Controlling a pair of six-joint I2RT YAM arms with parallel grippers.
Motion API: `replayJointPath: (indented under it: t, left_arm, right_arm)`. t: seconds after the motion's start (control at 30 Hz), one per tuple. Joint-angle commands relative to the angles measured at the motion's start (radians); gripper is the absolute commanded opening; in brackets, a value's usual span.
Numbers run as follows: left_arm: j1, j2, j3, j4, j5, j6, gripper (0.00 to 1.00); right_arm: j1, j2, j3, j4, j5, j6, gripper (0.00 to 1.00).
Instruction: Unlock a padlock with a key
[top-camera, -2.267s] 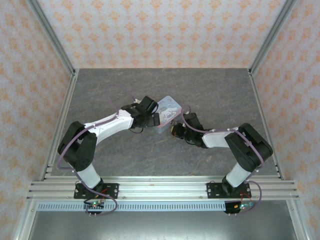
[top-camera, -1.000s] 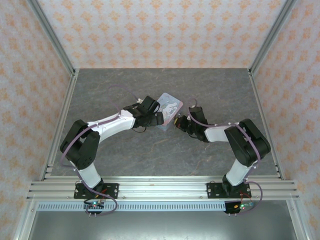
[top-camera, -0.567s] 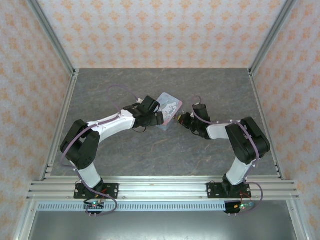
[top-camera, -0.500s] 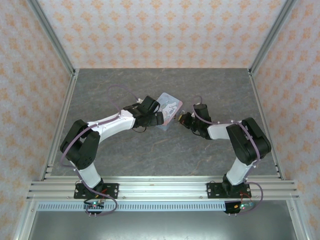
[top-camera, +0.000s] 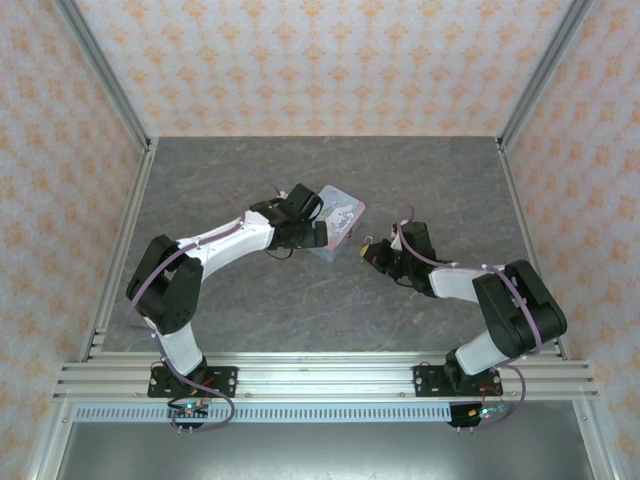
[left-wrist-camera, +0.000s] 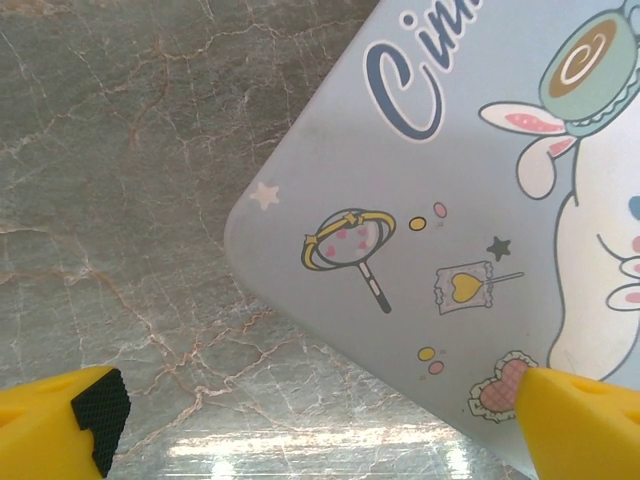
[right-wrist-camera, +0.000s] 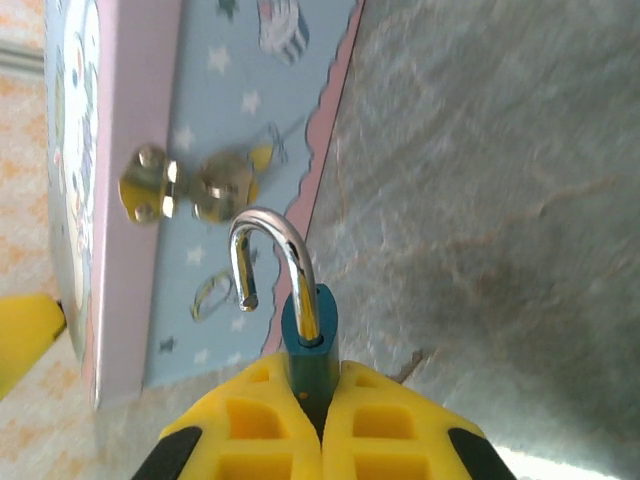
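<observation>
A: Two end effectors, so take the left first. Why is the left end effector (left-wrist-camera: 320, 412) at the tin box (left-wrist-camera: 450, 200)?

B: To steady it, I'd judge. Its jaws are spread wide. One yellow fingertip (left-wrist-camera: 40, 435) is at 7 o'clock over bare desk (left-wrist-camera: 120, 150), and the other is at 5 o'clock over the printed lid. The box's corner lies between them, and neither one clasps it. Whether the 5 o'clock finger presses on the lid, I cannot tell.

A: What would that achieve?

B: From the top camera the box looks flat on the desk, with its front turned toward 4 o'clock, where the right arm works. That presents the gold hasp (right-wrist-camera: 190, 185) to it.

A: And the right end effector (right-wrist-camera: 320, 388)?

B: It is clamped on the padlock (right-wrist-camera: 308, 330), pinching the teal body, with the steel shackle (right-wrist-camera: 270, 235) pointing to 12 o'clock. One leg of the shackle hangs free of the body, so the lock looks sprung already. It is also clear of the hasp, which sits at 10 o'clock from it.

A: Why grip it by the body?

B: Probably because that leaves the shackle free to swing.

A: And the key?

B: I can't pick it out. If it is in the keyhole, the fingers hide it.
</observation>
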Motion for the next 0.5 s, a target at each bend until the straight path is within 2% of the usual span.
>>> replayJointPath:
  t: [0.0, 0.27, 0.47]
  left_arm:
    - [0.009, -0.002, 0.048, -0.069, 0.022, 0.031, 1.00]
    - [0.009, -0.071, 0.013, -0.058, 0.068, 0.008, 1.00]
    - [0.009, -0.120, 0.009, -0.063, 0.085, -0.017, 1.00]
  right_arm:
    - [0.025, -0.035, -0.026, 0.030, -0.115, 0.046, 0.00]
    - [0.197, -0.091, -0.088, 0.029, -0.075, 0.087, 0.00]
    - [0.278, -0.052, -0.110, 0.062, -0.067, 0.112, 0.00]
